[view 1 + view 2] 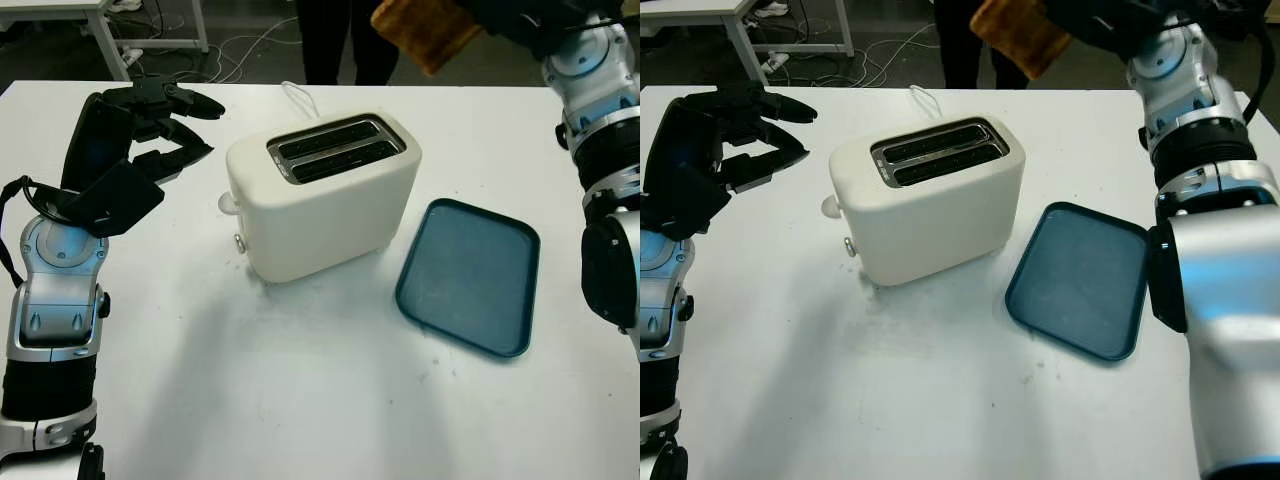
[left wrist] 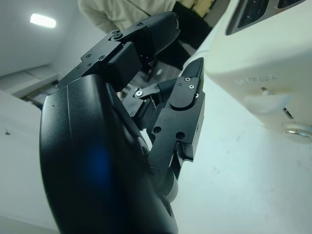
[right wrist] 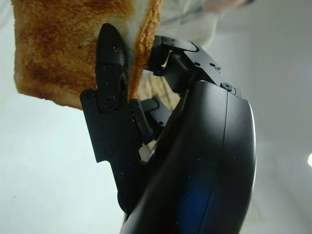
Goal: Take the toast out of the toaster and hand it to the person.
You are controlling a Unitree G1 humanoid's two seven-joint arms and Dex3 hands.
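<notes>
We judge the first half done: the toast is out of the toaster and held high at the far edge of the table, above and beyond the toaster, toward the person standing behind the table. What is left is the handover itself — no person's hand is at the slice, so the release is not yet done.

Our right hand grips the toast, with one of its fingers pressed flat on the browned face and others on the other side, the slice pinched near one edge. Most of the slice hangs free of the grasp.

Both toaster slots look dark, with no bread rising from them. The toaster stands mid-table, a blue tray just beside it on our right with nothing on it.

Our left hand is open, raised above the table to the left of the toaster, near it but apart — it holds nothing.

The toast is golden-brown and unevenly darkened, with deeper patches on the face and a paler crumb along the cut edge. It looks stiff and whole, with no break we can see.
</notes>
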